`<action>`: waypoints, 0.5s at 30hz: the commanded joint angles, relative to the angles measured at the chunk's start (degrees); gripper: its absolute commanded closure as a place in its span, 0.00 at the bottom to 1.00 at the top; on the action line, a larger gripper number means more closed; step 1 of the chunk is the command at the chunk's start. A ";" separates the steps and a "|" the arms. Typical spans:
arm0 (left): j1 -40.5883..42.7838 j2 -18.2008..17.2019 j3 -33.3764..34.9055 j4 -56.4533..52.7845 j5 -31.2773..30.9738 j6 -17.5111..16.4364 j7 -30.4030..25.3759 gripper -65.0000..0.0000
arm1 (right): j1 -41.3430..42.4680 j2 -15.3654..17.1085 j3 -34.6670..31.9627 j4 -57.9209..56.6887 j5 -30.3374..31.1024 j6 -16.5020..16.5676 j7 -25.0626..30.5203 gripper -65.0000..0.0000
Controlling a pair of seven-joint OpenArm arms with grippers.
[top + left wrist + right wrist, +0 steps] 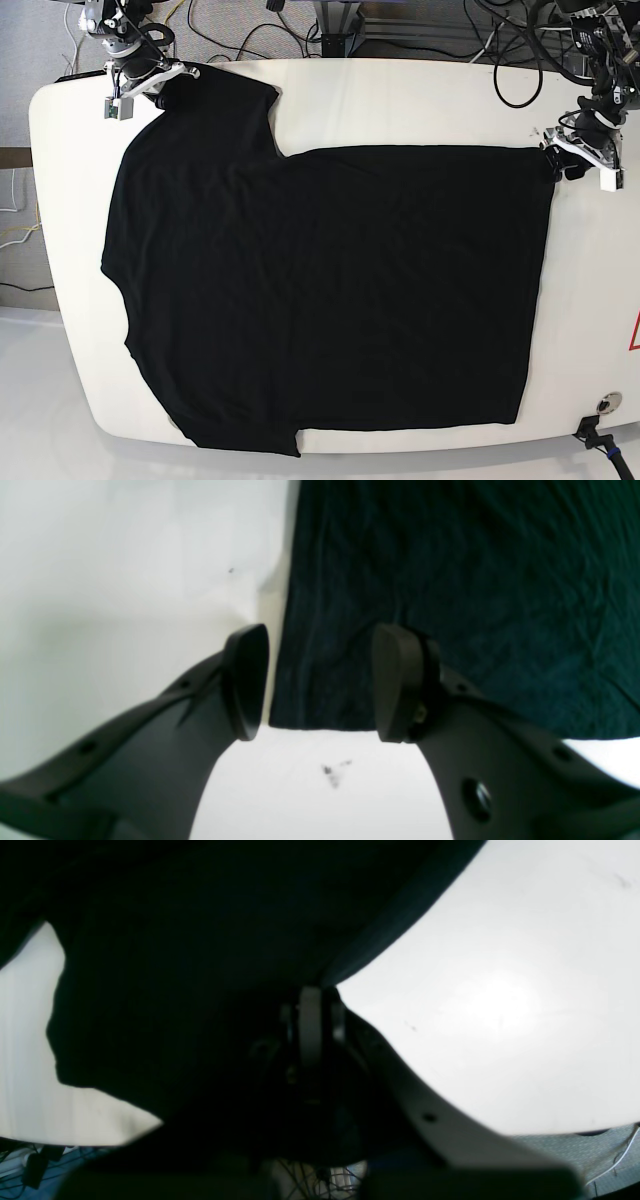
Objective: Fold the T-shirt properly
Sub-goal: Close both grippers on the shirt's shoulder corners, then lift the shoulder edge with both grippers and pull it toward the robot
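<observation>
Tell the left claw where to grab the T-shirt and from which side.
Grab the T-shirt at its hem corner, which lies flat between the open left claw fingers. Come in from the bare table beyond the hem, so one finger can slip under the edge.

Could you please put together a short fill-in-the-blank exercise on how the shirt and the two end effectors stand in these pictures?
1. The T-shirt lies spread flat on a table whose colour is ____.
2. The left end effector has its jaws ____, straddling a bottom hem corner.
3. The right end effector is ____ on a sleeve of the T-shirt.
4. In the base view, the sleeves lie toward the ____ side of the picture.

Missing words: white; open; shut; left
</observation>
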 commanded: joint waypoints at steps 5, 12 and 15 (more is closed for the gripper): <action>-1.00 -0.87 0.01 0.09 -1.04 -0.31 -1.90 0.56 | -0.40 0.29 0.12 0.11 -0.99 -0.55 -2.43 1.00; -1.25 -0.82 -0.03 -3.07 -0.55 -1.83 2.43 0.53 | -0.43 -0.09 -1.80 -0.37 -3.69 -0.25 -4.96 1.00; -1.61 -0.75 0.00 -4.58 -0.88 -2.31 3.05 0.53 | -0.55 -0.03 -1.83 -0.44 -3.66 -0.38 -5.22 1.00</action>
